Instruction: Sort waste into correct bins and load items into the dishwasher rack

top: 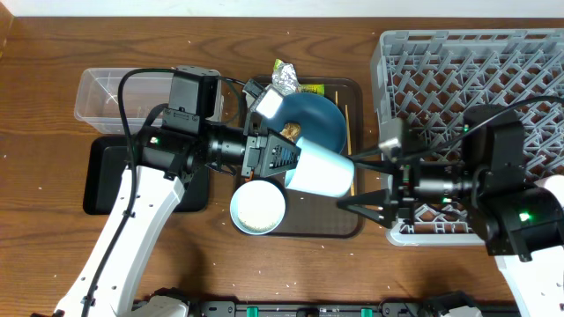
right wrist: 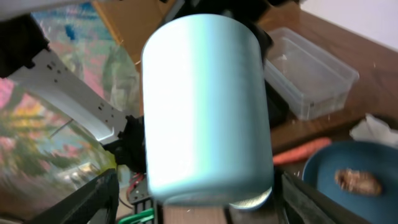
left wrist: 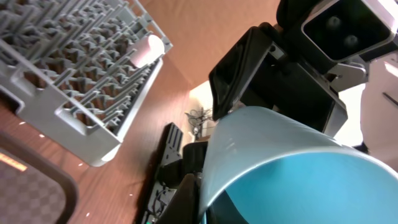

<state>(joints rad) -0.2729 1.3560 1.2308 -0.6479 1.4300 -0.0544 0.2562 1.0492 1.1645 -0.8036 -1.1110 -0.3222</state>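
From above, the fixed camera looks straight down on the table (top: 53,53), far enough back to take in the clear tub (top: 106,92) at left and most of the rack (top: 467,62) at right. The left wrist camera sits close behind the pale blue cup (left wrist: 280,155), tilted, facing across to the rack (left wrist: 74,68). The right wrist camera faces the opposite way, equally near that cup (right wrist: 205,106), with the clear tub (right wrist: 311,74) beyond. All three views share the cup

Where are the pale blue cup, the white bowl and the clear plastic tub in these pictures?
pale blue cup (top: 324,169): overhead view, on its outer side wall.
white bowl (top: 240,210): overhead view, on its inner wall, left side.
clear plastic tub (top: 107,99): overhead view, on its floor.
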